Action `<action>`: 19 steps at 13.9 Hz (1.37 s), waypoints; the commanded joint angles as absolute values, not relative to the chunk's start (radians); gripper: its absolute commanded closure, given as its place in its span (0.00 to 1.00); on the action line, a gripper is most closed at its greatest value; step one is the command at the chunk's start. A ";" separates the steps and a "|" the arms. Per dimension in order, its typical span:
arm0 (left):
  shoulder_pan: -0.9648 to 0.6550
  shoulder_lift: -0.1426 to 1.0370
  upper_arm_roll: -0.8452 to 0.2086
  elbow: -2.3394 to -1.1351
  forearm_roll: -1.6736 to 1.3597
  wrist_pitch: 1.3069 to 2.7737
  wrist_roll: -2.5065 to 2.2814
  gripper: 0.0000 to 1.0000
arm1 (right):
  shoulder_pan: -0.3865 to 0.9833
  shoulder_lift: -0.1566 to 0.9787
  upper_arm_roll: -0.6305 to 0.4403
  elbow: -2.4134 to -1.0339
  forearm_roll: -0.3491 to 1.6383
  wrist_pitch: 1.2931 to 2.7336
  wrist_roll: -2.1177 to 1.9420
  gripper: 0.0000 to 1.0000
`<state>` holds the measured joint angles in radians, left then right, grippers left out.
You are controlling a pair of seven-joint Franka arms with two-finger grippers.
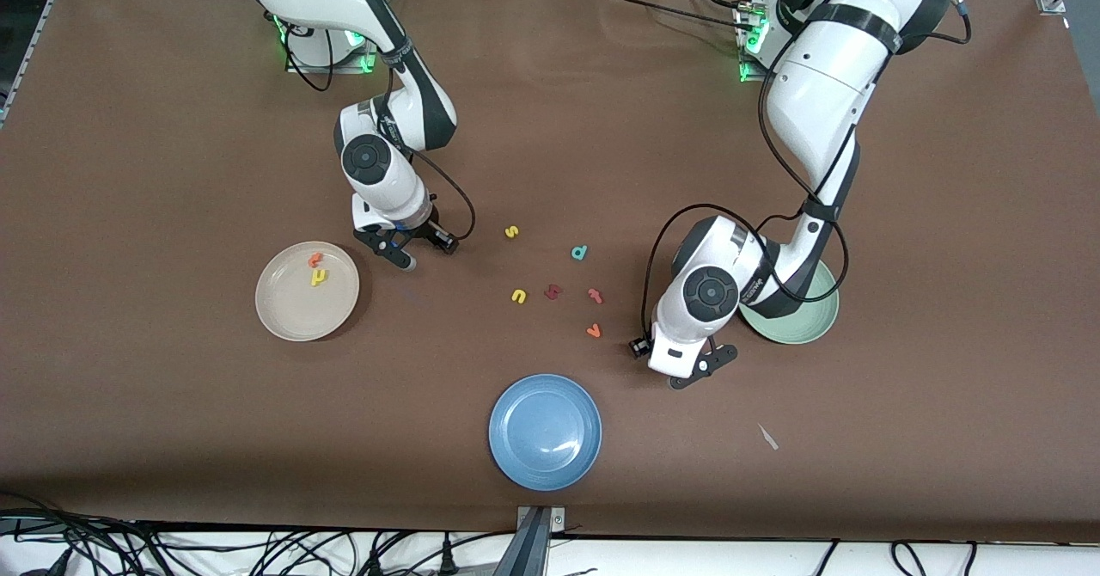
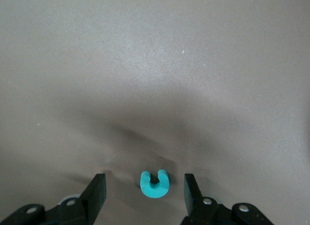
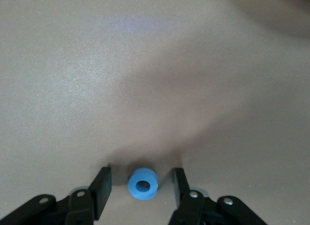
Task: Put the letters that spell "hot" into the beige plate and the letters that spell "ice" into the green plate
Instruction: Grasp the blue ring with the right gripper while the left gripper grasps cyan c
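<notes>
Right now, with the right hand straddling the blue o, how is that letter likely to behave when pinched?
The blue o looks like thick matte foam, so it probably squashes slightly and grips well rather than slipping. It lies flat on the table, so it likely won't roll. Being tiny, it is probably very light and may skid if one finger of the right hand touches first.

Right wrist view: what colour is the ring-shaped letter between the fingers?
Blue o, on the table between the right gripper's open fingers; right wrist view shows it best.
</notes>
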<state>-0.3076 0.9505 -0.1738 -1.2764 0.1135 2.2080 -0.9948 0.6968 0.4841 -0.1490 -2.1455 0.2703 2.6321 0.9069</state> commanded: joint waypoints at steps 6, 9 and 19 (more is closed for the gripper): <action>-0.325 0.988 -0.158 -1.229 0.132 2.183 -0.989 0.51 | 0.709 0.482 -0.144 -2.149 0.288 2.645 0.919 0.44; -0.327 0.985 -0.158 -1.229 0.132 2.183 -0.983 0.80 | 0.709 0.482 -0.144 -2.149 0.288 2.645 0.919 0.49; -0.289 0.870 -0.160 -1.229 0.138 1.976 -0.824 1.00 | 0.707 0.489 -0.144 -2.148 0.288 2.646 0.919 0.63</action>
